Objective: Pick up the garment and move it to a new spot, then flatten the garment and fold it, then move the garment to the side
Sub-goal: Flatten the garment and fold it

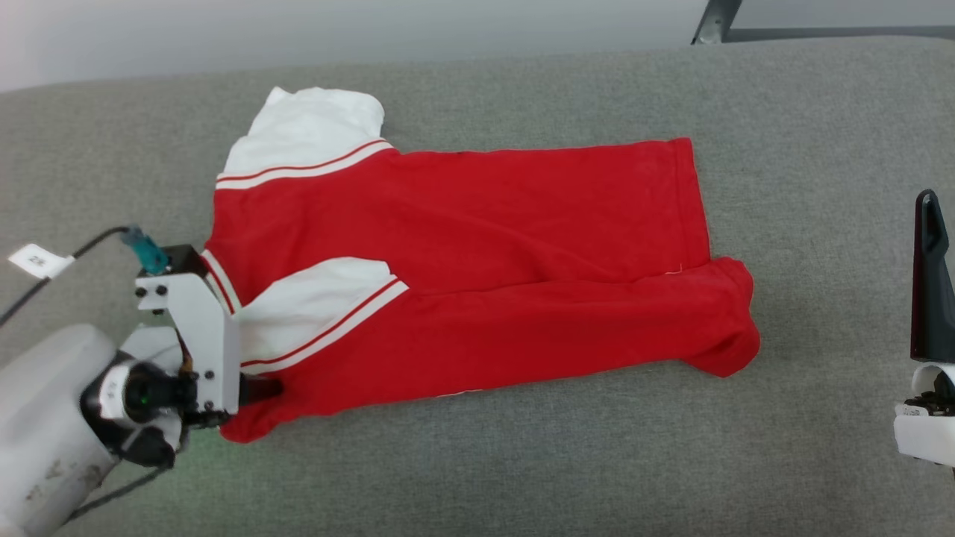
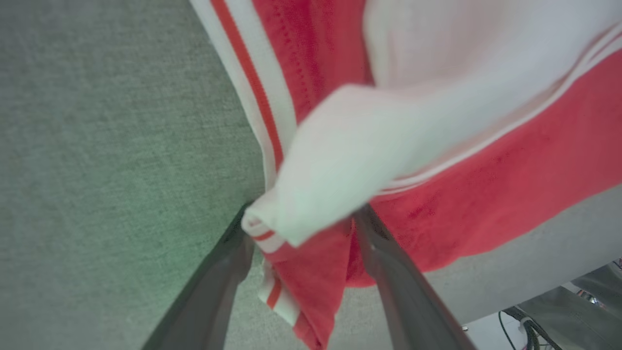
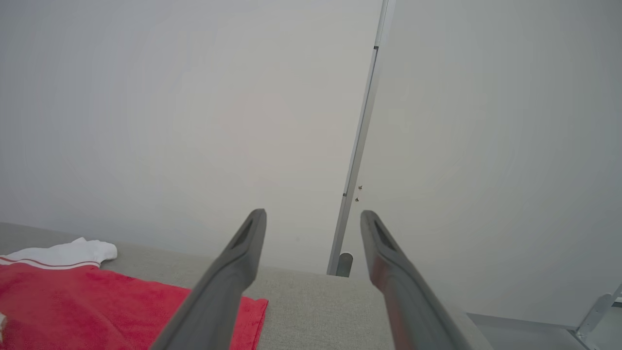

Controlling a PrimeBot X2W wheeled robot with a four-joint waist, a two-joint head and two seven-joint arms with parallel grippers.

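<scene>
Bare robot test room here: a lab space, not a home.
We're looking over a broad grey fabric-covered surface (image 1: pixel 477 477), with a plain pale wall (image 3: pixel 146 121) beyond its far edge and a bare metal post (image 3: pixel 357 146) at far right. Loose cables (image 2: pixel 522 326) trail past the edge, and there's a paper tag (image 1: pixel 33 261) on the wiring of the pale forearm (image 1: pixel 37 418), near left.

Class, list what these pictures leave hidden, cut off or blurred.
Head view: left gripper's fingers, mostly hidden by its white bracket and the red jersey-style shirt with white sleeves.
Head view: right gripper's fingers, cut off by the right edge.
Left wrist view: white sleeve, blurred, near the lens.
</scene>
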